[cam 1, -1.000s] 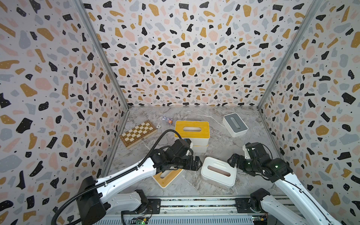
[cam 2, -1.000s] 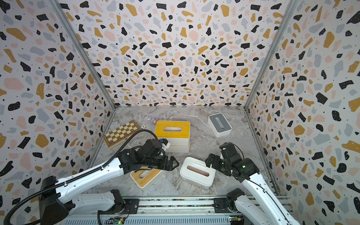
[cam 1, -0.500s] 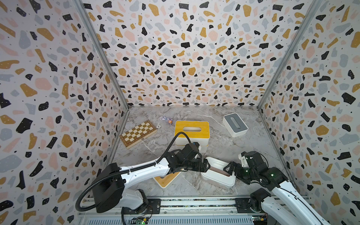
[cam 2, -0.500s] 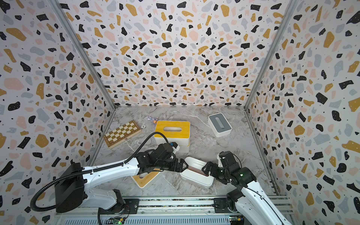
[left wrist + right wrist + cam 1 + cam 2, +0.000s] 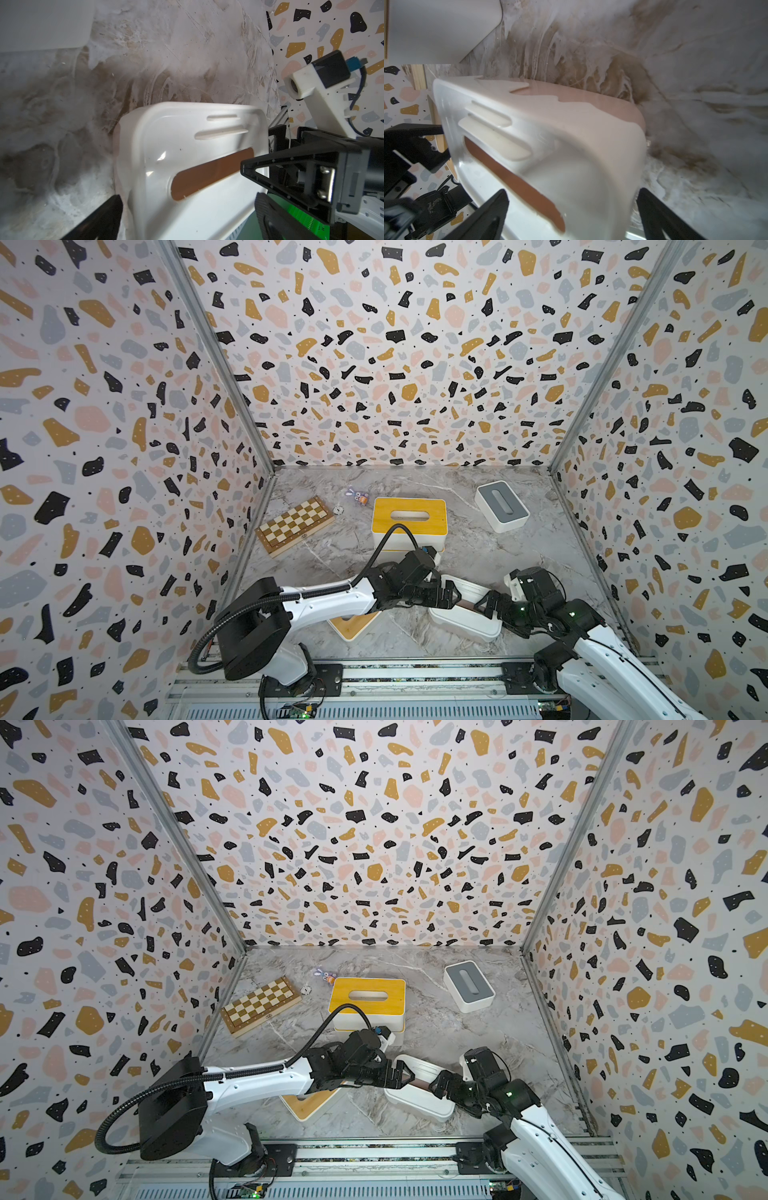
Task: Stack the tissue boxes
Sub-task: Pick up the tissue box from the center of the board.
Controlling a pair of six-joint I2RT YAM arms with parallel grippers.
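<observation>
The white box with pink sides is down on the marble table, close to the front edge and a bit right of the middle. Its lid faces up and the slot looks brown in both wrist views. Both arms are on it, one per end. The left gripper has its jaws spread wide either side of the box's left end. The right gripper does the same at the right end, fingers splayed out with the box between them. I honestly can't tell if any pad is actually touching.

Just left of it, partly under the left arm, there's the wood-lid box, also by the front edge. In the middle of the table sits a two-high stack of yellow-lid boxes. The grey-lid box is off by itself toward the far right corner. A chessboard lies angled along the left edge.
</observation>
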